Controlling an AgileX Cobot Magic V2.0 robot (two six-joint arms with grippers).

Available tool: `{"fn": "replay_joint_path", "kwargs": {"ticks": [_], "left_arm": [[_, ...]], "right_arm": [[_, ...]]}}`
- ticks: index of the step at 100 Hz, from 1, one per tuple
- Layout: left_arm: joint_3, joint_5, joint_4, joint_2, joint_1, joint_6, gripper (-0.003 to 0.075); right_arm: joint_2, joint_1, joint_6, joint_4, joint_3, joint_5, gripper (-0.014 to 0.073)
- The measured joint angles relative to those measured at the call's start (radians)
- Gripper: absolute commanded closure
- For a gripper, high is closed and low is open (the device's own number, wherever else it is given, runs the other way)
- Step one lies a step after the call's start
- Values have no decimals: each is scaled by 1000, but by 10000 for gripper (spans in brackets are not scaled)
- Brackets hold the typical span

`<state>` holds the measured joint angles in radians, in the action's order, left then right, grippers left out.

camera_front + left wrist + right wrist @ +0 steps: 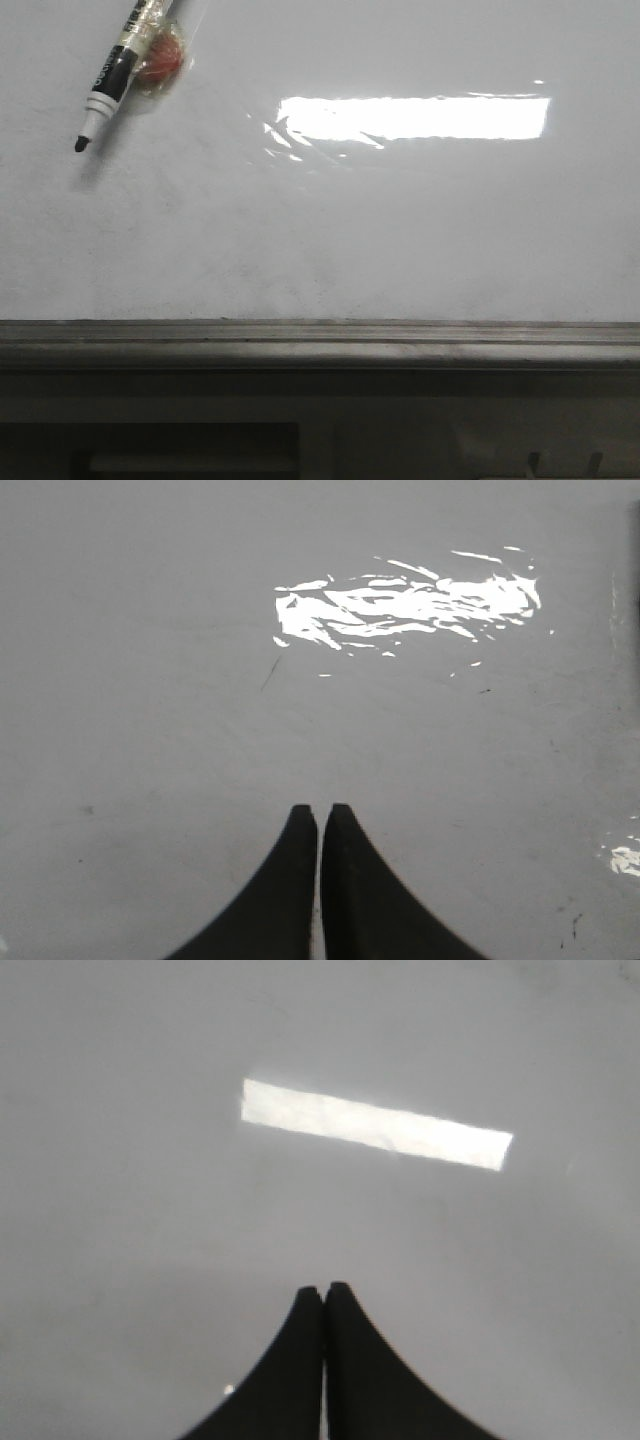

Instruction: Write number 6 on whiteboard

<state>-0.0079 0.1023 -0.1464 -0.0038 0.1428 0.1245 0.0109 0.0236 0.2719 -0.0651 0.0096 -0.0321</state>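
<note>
Filling most of the front view, the whiteboard (400,230) is glossy and blank apart from faint grey smudges and a bright strip of reflected light; its grey rail (320,345) runs along the lower edge, and no number 6 has been drawn on it. A marker (112,75) shows in the board's upper left corner, its long axis slanted with the black tip lowest and pointing down-left, the tip at or just off the surface, I cannot tell which; a small red thing in clear wrap (160,58) sits against its barrel. What holds the marker is out of frame. By position it is on the left arm's side, so the stroke would probably begin there and run down and rightward into open board. The left hand (320,815) has its fingers pressed nearly together, holding nothing, above bare board. The right hand (324,1292) is likewise together and empty.
</note>
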Motion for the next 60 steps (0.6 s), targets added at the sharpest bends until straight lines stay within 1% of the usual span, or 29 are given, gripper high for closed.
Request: {"fn": "replay_joint_path", "kwargs": {"ticks": [8,17,27,39,50,60], "left_arm": [[0,-6,-61,0,0,0,740],[0,-11,-152,0,0,0,740],[0,-15,-291,0,0,0,741],[0,-27,-462,0,0,0,741],[0,-46,-569,0,0,0,741],[-9,-28,-580,0,0,0,741]], "right_arm": [[0,0,0,-84,0,0,659],[0,0,0,-217,0,0,659],[0,0,-2,-381,0,5,659],[0,0,-2,-523,0,9,659],[0,0,-2,-579,0,-6,656],[0,0,-2,-581,-13,-89,644]]}}
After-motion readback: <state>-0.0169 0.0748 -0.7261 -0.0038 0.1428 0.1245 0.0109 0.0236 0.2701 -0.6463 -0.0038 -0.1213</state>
